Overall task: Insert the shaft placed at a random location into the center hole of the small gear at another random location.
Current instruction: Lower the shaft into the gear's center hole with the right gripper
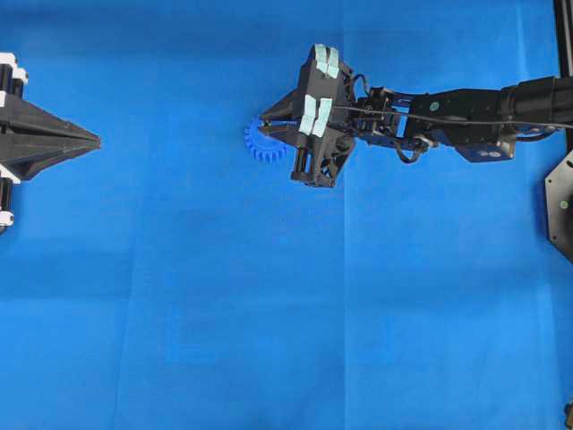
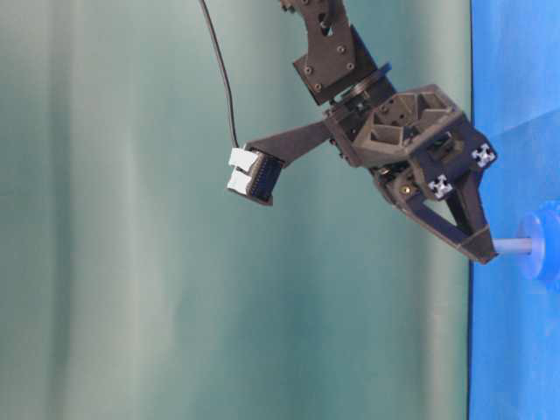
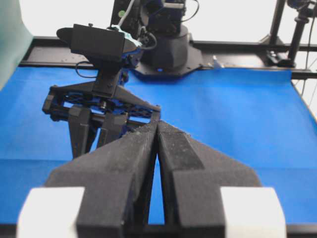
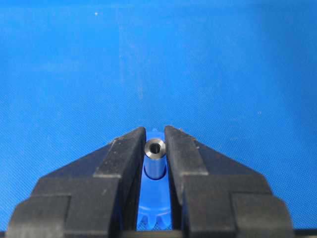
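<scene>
Blue gear [image 1: 265, 143] lies upper centre of the overhead view; the right gripper [image 4: 155, 148] pinches the pin [image 4: 155, 148] upright over its hub for insertion. Left gripper [image 3: 157, 130], fingers pressed together, waits aside.

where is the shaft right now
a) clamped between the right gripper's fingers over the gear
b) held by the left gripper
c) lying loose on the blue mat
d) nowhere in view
a: the right gripper is shut on the shaft, directly above the small gear.
</scene>
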Action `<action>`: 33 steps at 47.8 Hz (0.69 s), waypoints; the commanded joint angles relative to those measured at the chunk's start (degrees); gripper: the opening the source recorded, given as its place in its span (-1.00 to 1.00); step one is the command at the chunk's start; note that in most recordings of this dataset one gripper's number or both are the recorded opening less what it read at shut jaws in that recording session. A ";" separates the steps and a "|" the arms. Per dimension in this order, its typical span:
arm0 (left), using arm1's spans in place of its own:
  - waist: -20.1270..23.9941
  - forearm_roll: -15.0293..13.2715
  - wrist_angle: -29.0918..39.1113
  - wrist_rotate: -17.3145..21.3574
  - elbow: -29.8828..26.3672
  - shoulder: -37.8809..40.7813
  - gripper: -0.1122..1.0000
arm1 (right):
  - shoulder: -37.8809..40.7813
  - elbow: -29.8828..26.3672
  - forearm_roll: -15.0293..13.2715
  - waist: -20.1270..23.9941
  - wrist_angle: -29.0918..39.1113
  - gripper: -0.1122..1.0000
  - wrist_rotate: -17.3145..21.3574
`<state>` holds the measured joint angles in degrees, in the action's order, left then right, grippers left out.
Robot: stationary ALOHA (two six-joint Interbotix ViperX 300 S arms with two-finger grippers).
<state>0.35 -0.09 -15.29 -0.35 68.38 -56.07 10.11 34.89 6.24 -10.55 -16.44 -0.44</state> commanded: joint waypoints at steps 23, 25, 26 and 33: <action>0.09 0.00 -0.18 -0.09 -0.62 0.18 -0.80 | 2.37 -1.14 0.18 0.09 -2.29 -0.73 0.09; 0.09 0.00 -0.09 -0.09 -0.62 0.18 -0.80 | 2.37 -1.14 0.18 0.09 -2.20 -0.73 0.09; 0.09 0.00 0.00 -0.09 -0.62 0.18 -0.80 | 2.37 -1.14 0.18 0.09 -2.20 -0.73 0.09; 0.09 0.00 0.62 -0.09 -0.53 0.18 -0.80 | 2.37 -0.97 0.18 0.09 -2.11 -0.73 0.09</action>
<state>0.35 -0.09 -14.68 -0.35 68.38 -56.16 13.36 34.89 6.33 -10.55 -18.28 -0.44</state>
